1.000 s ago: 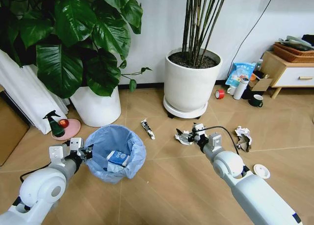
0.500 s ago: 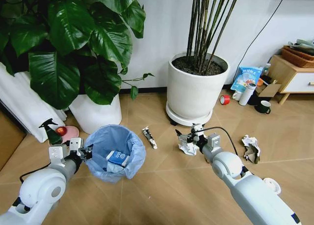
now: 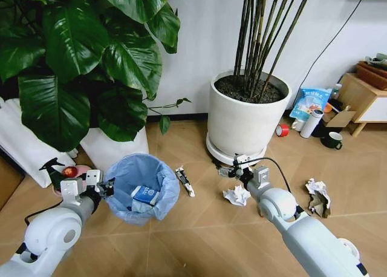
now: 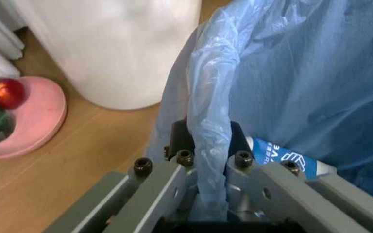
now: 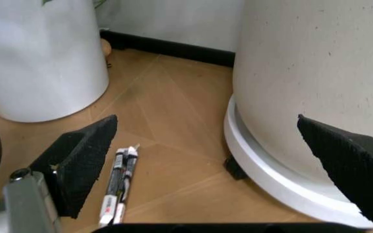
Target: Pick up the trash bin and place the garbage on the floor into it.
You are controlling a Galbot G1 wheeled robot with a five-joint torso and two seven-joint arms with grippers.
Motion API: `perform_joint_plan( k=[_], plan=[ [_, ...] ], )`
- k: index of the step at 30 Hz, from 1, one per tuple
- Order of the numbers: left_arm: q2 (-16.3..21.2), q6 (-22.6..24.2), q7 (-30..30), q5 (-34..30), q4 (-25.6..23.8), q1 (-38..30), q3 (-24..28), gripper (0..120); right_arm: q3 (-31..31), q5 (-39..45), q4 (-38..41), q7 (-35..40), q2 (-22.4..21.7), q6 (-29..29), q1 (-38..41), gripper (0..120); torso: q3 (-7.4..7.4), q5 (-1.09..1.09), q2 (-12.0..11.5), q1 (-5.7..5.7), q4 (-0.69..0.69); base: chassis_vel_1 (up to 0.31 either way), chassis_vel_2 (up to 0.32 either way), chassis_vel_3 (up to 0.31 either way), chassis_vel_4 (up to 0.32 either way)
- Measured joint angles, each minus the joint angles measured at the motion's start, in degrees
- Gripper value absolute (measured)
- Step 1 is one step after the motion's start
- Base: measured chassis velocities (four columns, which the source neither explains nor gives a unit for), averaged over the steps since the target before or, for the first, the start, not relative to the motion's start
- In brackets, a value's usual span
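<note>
Left tool (image 4: 206, 167), clamped shut on the rim of the small round dark trash bin lined with crinkly light blue plastic (image 3: 143, 188), the bag fold pinched between its fingers (image 4: 177, 170); gripping at the rim keeps the mouth open and facing up to receive litter. A blue-and-white wrapper (image 3: 146, 195) already lies inside. Right tool (image 3: 233, 167), fingers (image 5: 83, 162) spread wide and holding nothing, hovers near the base of the large white plant pot (image 3: 245, 123), above the tan chevron parquet floor (image 3: 199, 228). A crumpled white paper wad (image 3: 237, 195) lies on the floor just below and beside it; a narrow flattened wrapper (image 3: 184, 181) rests between bin and right tool; another crumpled wad (image 3: 318, 195) lies farther to the right. Judged stage: bin secured, several pieces not yet collected
</note>
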Motion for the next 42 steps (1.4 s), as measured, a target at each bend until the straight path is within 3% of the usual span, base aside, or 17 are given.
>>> perform_joint_plan(
  k=[15,20,24,28,42],
  plan=[
    [-1.0,0.1,-0.3,0.3,0.0,0.7,-0.3,0,-4.7,-1.4,-4.6,-5.1,-0.5,0.7,0.9,100,0.00,0.00,0.0,0.00,-0.01,-0.065,0.073,0.066,-0.071],
    [-1.0,0.1,-0.3,0.3,-0.2,0.9,-0.4,0,-9.8,-1.6,-12.2,-8.1,2.6,2.8,3.9,100,-0.01,-0.02,0.0,-0.01,-0.01,0.002,-0.010,-0.002,0.005],
    [-0.8,0.1,-0.3,0.1,-0.4,0.7,-0.7,0,-15.0,-2.5,-21.9,-9.9,9.6,5.1,8.9,100,0.00,0.00,0.0,0.00,0.00,0.000,0.000,0.000,0.000],
    [-0.7,0.1,-0.3,0.0,-0.4,0.7,-1.0,0,-18.0,-4.1,-27.5,-10.0,12.6,5.7,12.1,100,0.00,-0.02,0.0,0.00,0.02,0.000,0.000,0.000,0.000],
    [-0.5,0.0,-0.2,-0.2,-0.1,-0.2,-0.5,0,-18.8,-6.4,-46.8,-12.0,19.9,7.4,18.2,100,0.00,-0.01,0.0,0.00,-0.01,0.000,0.000,0.000,0.000]
  ],
)
